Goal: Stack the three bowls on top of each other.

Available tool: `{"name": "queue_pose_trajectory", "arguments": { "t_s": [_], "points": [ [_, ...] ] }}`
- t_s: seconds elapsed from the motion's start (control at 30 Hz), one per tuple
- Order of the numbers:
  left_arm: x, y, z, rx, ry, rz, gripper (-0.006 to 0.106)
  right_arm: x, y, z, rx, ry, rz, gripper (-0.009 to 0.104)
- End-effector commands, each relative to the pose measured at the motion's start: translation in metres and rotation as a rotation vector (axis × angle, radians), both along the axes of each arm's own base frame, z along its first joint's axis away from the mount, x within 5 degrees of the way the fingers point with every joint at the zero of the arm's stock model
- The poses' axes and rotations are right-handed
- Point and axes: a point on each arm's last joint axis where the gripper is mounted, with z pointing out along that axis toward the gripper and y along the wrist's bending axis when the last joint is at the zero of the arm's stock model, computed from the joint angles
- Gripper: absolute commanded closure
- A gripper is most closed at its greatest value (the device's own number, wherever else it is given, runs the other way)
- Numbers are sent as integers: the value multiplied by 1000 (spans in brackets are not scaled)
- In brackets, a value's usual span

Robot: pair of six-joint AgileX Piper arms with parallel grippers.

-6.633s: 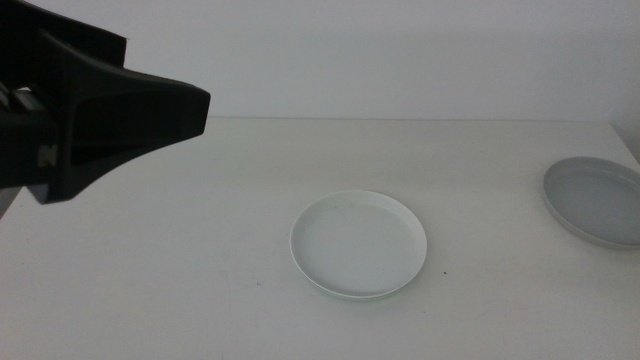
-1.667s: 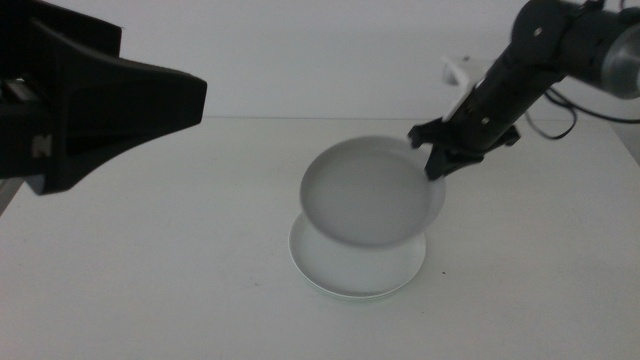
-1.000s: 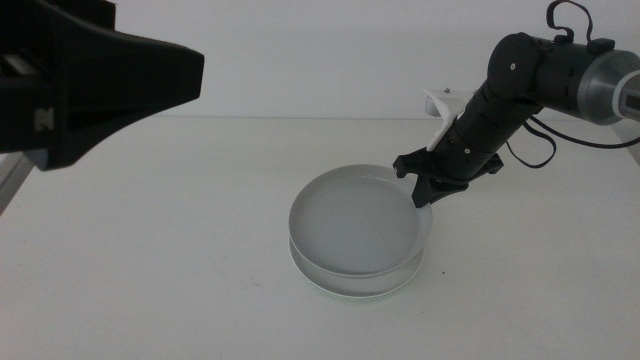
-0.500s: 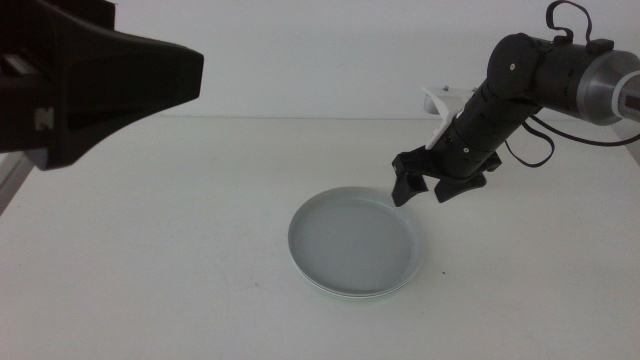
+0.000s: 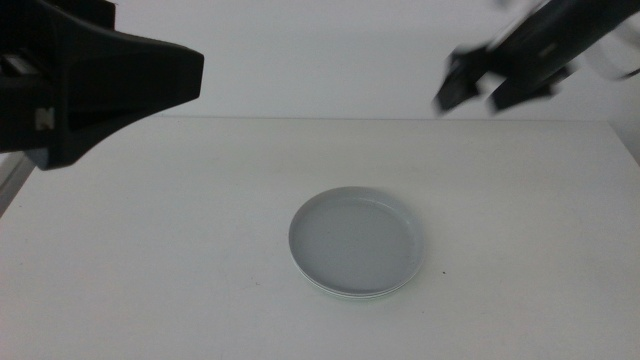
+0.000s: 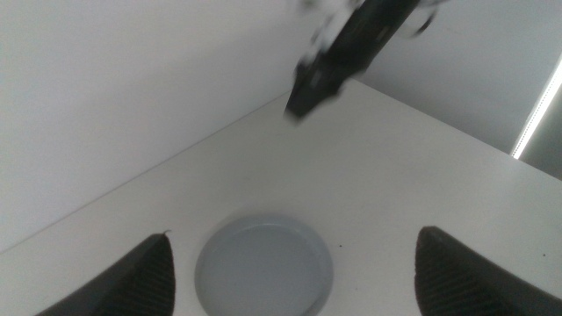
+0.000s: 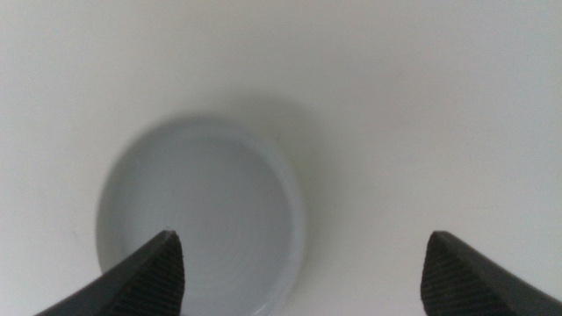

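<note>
Grey bowl [image 5: 353, 243] nested on white | right end effector [image 5: 492, 80] wide open, empty

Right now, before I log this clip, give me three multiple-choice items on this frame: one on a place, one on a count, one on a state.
1. Where is the right end effector?
A. Resting on the grey bowl
B. Raised above the table's far right part, apart from the bowls
C. Out of the middle view

2. How many bowls can be made out in the stack?
A. Two
B. Three
C. Four

3. How do the left end effector's jaws stand?
A. Shut on a bowl
B. Shut on nothing
C. Wide apart, holding nothing

Key: 1 B, it appears blurred, high over the table, clear of the stack. 2 A, the grey bowl sits nested in the white bowl, whose rim peeks out below; no third bowl is in view. 3 C, the left wrist view shows its two jaws far apart with only the grey bowl and table far beneath.
</note>
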Motion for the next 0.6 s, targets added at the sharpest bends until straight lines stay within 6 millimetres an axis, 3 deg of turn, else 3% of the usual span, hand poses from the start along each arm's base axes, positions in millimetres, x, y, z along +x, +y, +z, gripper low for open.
{"name": "queue_pose_trajectory", "arguments": {
  "t_s": [0.0, 0.13, 0.2, 0.3, 0.43, 0.57],
  "points": [
    [0, 0, 0, -9, -3, 2, 7, -23, -30, 46, 20, -107, -80, 2],
    [0, 0, 0, -9, -3, 2, 7, -75, -66, 81, 30, -280, -195, 2],
    [0, 0, 0, -9, -3, 2, 7, -105, -75, 84, 7, -367, -234, 2],
    [0, 0, 0, -9, -3, 2, 7, -135, -80, 83, 29, -483, -302, 2],
    [0, 0, 0, -6, -5, 4, 7, -158, -83, 84, 47, -556, -318, 2],
    [0, 0, 0, -6, -5, 4, 7, -162, -82, 84, 27, -548, -293, 2]
  ]
}}
